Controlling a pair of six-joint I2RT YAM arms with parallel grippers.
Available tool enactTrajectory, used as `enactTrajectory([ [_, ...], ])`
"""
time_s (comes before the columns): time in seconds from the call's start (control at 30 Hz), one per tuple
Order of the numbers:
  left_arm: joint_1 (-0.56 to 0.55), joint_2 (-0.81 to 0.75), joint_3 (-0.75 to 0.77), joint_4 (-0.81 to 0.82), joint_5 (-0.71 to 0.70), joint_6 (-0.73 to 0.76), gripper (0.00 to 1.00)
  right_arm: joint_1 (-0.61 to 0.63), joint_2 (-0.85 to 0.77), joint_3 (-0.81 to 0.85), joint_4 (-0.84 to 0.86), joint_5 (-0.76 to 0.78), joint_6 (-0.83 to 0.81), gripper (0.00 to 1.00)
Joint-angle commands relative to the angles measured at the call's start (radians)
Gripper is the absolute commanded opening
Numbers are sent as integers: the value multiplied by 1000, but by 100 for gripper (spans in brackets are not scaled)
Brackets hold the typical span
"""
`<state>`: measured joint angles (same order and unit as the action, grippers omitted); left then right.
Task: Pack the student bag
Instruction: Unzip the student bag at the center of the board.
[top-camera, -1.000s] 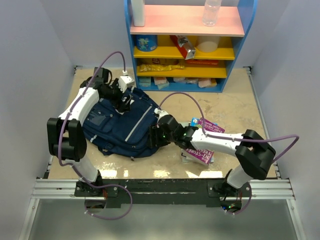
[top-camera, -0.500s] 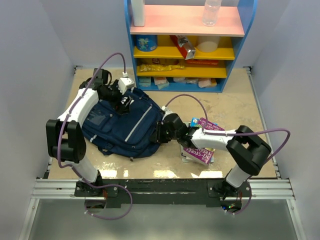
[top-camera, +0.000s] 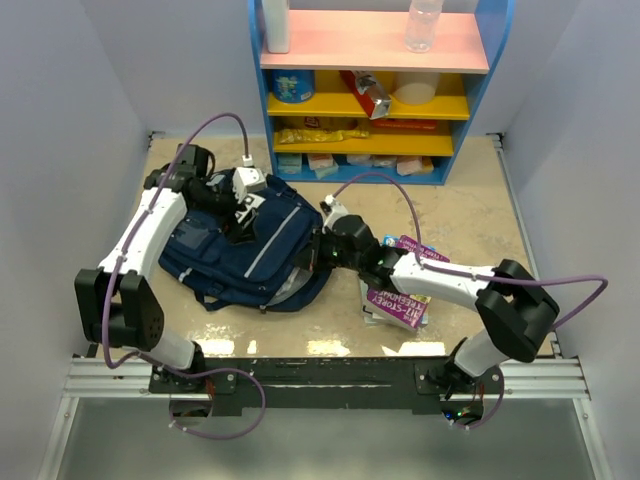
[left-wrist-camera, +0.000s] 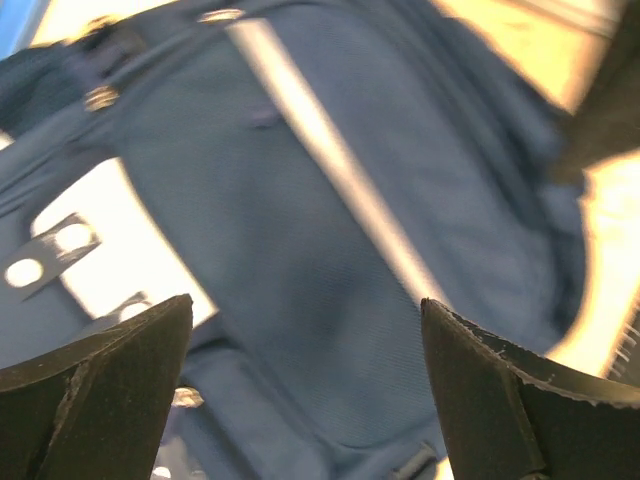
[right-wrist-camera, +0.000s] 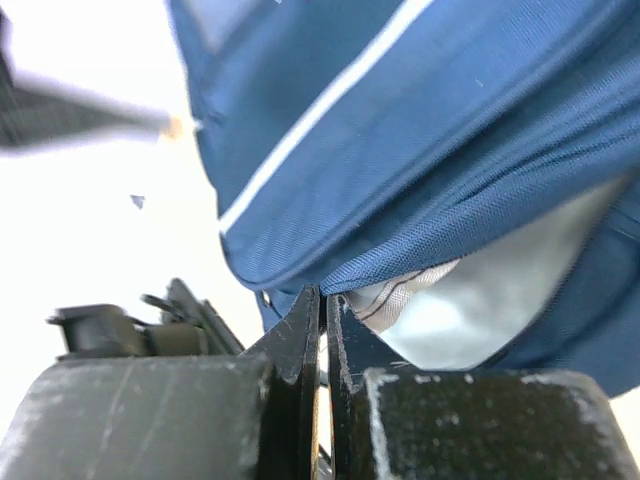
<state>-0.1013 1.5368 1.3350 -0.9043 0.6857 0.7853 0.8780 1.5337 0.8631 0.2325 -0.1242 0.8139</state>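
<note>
Backpack (top-camera: 235, 265) lies centre-left in the top view on the table (top-camera: 480, 230). Its long axis runs approx. from upper centre to lower left of frame, w/ the light stripe going diag. along it. Its mouth faces frame right, i.e. toward the right gripper (top-camera: 318, 250), which sits at the backpack's right edge, touching it.

Wrist view: the right gripper's jaws are pressed together w/ only a sliver btw. them, tips right at the hem of the opening. It looks like they pinch that hem, and pale lining shows just beyond, lower right of that view. So for this gripper the backpack is straight ahead & above the tips, no gap.

Left gripper (top-camera: 240, 208) hangs over the upper end of the backpack, jaws spread wide. In its wrist view, blue fabric & stripe fill the space btw. the two fingers (left-wrist-camera: 95, 385). No contact is visible and nothing is held; the backpack is directly below.

Purple books (top-camera: 398, 300) lie right of centre by the right arm, near the mouth but apart from it.

Judgement: the coming move prob. turns on drawing the hem up & toward frame left to gape the mouth. The right gripper is nearer the opening, while the left gripper is placed to steady the top. Packing itself looks not yet begun.
</note>
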Motion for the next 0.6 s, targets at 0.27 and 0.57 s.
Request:
enactTrajectory([
  [0.27, -44, -242, -106, -144, 242, 17, 100, 7, 40, 263, 169, -115, -7, 0],
  [0.57, -156, -302, -216, -24, 189, -110, 100, 42, 125, 387, 172, -127, -13, 0],
])
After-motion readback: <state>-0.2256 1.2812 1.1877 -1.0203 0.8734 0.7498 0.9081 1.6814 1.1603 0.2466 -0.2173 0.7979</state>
